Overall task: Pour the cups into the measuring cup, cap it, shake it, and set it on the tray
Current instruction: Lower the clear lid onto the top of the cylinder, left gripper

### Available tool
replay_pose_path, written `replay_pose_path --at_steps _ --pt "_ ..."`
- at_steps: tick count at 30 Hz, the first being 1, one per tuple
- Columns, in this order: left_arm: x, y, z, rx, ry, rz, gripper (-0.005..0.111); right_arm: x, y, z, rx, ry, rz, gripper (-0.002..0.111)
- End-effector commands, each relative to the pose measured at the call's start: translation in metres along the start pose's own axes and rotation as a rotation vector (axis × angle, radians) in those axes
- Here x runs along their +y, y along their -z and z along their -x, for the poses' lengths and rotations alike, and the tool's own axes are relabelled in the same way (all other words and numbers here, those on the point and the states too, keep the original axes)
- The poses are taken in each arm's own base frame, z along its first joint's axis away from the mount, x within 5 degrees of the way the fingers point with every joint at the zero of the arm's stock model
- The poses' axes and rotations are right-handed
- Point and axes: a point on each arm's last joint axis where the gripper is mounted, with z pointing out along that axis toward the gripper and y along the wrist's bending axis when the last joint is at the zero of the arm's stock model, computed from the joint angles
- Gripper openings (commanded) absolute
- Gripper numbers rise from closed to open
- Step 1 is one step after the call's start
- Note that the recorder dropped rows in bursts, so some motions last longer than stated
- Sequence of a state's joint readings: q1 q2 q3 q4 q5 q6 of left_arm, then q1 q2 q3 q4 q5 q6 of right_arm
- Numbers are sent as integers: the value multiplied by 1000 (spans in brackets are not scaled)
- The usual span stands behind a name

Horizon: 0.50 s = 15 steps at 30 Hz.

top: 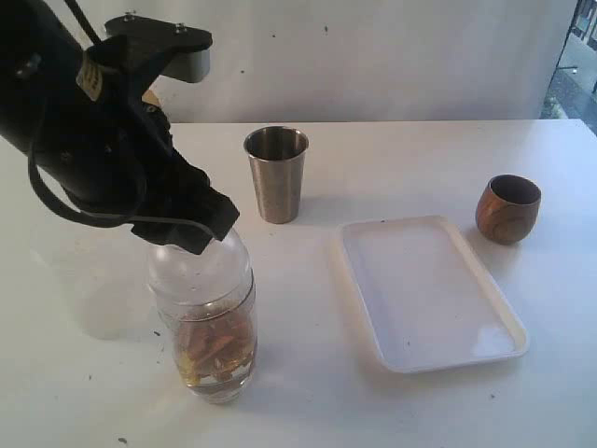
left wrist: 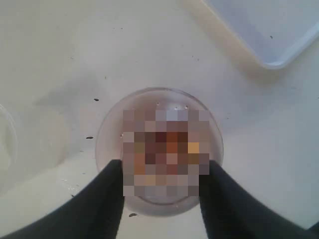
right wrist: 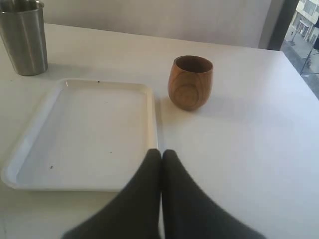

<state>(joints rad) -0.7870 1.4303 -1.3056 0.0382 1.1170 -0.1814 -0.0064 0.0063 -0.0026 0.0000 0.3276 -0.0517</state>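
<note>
The left jaws are pinching the measuring cup (top: 213, 327) from above, one finger on each side near its top, where the cap (top: 224, 266) is sitting in place. Brown contents are lying at the bottom, directly below these jaws. The right jaws are pressed together and empty, hovering with the tray's (right wrist: 30, 149) near rim just beneath their tips. The wooden cup (right wrist: 190, 82) and steel tumbler (right wrist: 24, 37) are standing beyond them on the table (top: 420, 168). Shaking seems to be the step in hand. It is calling for a firm, centred squeeze and short strokes, since the smooth plastic could slip and the cap may be seated only loosely.
</note>
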Motion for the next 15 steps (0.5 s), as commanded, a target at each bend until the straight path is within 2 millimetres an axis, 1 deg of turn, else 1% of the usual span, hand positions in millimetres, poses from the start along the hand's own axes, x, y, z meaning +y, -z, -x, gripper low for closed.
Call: replay_pose_path --at_steps 1,5,15 --pt "-4 -2 -1 18 -22 -29 0 0 0 0 -11 -5 -4 0" --pt "-6 -2 -3 42 -57 -54 0 0 0 0 -11 -5 -4 0" --pt "-3 -3 -5 69 -95 -28 0 0 0 0 -11 -5 -4 0"
